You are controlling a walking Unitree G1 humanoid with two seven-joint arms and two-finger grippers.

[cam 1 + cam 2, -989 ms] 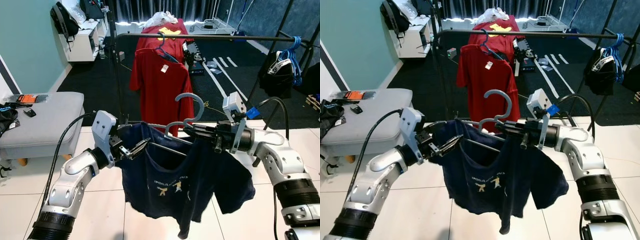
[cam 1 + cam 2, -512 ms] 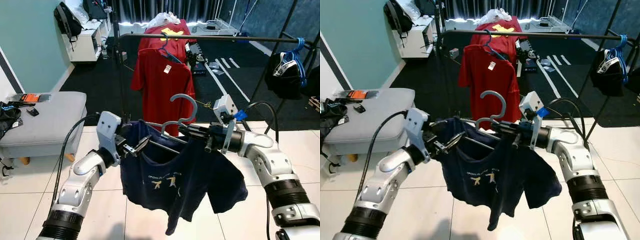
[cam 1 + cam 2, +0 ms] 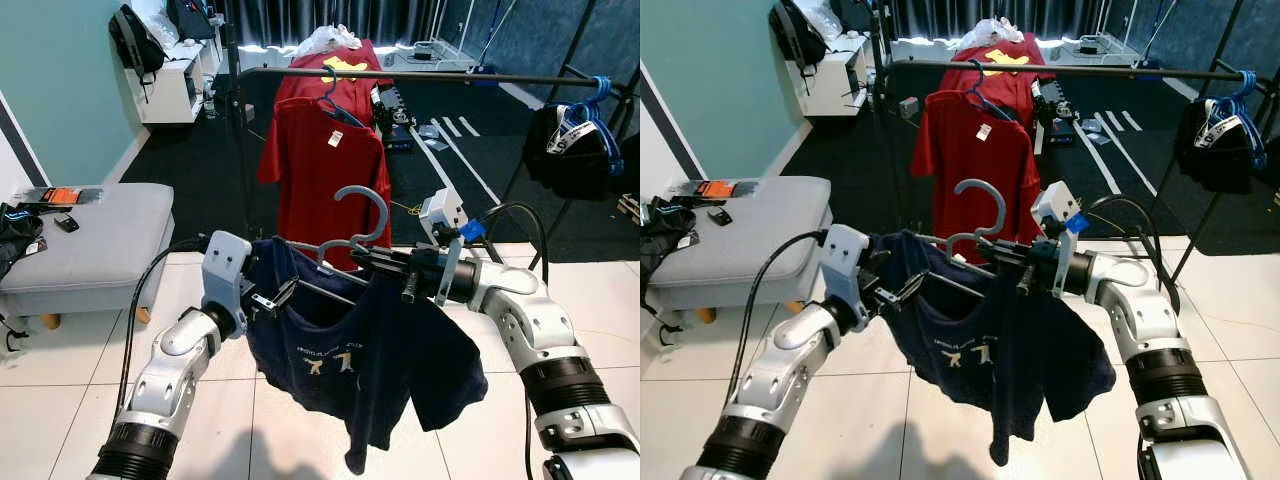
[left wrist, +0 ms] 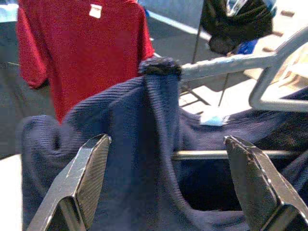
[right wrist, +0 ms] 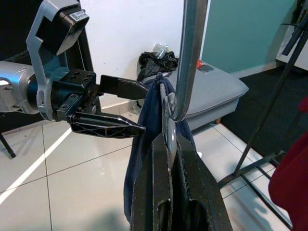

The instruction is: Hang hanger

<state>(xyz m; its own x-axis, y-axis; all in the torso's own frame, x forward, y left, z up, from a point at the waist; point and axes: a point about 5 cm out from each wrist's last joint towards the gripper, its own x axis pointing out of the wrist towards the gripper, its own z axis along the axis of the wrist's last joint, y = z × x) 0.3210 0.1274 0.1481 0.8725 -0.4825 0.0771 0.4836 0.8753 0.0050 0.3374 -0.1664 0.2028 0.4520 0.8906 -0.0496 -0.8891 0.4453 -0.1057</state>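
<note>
Below the rack bar (image 3: 420,76), the right gripper (image 3: 362,260) pinches the grey hanger (image 3: 362,215) carrying a navy shirt (image 3: 370,350). At 9 o'clock of it, the left gripper (image 3: 283,295) is spread apart at the shirt's shoulder.

Grey hanger (image 3: 360,215), navy shirt (image 3: 360,350) — small pale print on its chest, red shirts (image 3: 325,165) upper centre — one yellow-marked, teal wall (image 3: 60,90) upper left

The hanger (image 3: 352,215) is thick grey plastic. The navy T-shirt (image 3: 365,350) draped on it is soft matt cloth, finely ribbed along its collar in the left wrist view. The red T-shirt (image 3: 322,170) at upper centre is matt cloth too. The rail (image 3: 420,76) looks like dark, smooth metal. The floor (image 3: 60,400) is glossy white tile. The ottoman (image 3: 90,240) at left is grey matt fabric.
</note>
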